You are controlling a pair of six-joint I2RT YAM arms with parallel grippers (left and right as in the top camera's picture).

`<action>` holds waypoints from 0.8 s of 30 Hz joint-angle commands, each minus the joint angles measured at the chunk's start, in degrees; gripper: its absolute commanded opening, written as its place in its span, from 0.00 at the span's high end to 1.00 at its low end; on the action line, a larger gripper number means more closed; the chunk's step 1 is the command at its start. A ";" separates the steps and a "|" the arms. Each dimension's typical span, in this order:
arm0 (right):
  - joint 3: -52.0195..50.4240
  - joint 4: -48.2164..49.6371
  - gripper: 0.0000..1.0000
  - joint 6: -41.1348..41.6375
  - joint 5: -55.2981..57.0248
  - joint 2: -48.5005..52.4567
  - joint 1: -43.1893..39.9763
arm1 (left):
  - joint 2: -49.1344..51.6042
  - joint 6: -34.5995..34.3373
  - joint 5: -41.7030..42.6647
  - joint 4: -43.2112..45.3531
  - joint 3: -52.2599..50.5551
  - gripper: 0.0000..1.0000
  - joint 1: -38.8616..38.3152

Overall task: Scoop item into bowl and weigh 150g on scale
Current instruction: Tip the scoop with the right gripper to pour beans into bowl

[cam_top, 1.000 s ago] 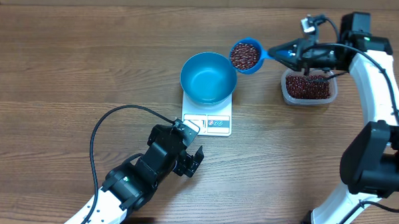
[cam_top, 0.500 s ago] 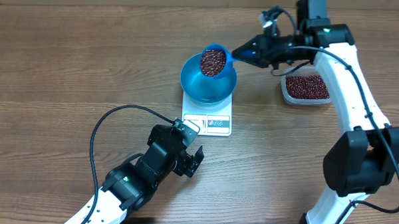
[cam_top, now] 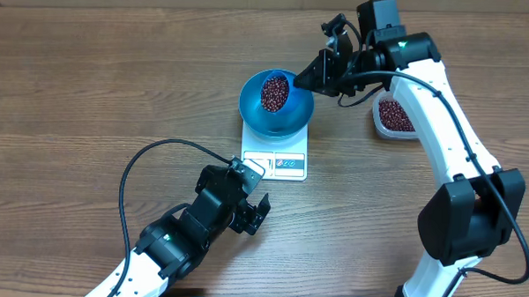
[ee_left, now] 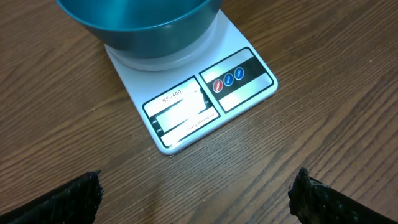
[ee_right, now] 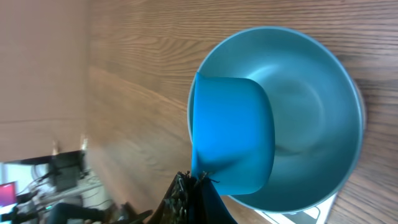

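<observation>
Clenching the bright blue plastic scoop (ee_right: pixel 233 134) in the right tool (cam_top: pixel 313 75), tilting dark red dried beans (cam_top: pixel 275 92) above the round deep blue bowl (cam_top: pixel 287 123) sitting on the flat white scale (cam_top: pixel 275 163). Idling with the left tool (cam_top: pixel 255 192) released, near of the scale. Probably needing a further wrist roll next, pouring gently.

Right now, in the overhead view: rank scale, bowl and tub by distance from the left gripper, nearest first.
From the left gripper:
1. Scale, just ahead of it.
2. Bowl, on the scale's far end.
3. Tub, far off to the right.
</observation>
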 commanded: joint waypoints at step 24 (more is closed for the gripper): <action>2.27 -0.83 0.96 0.57 24.68 -5.05 8.09 | 0.24 -0.57 -0.57 0.04 -0.11 0.00 -0.37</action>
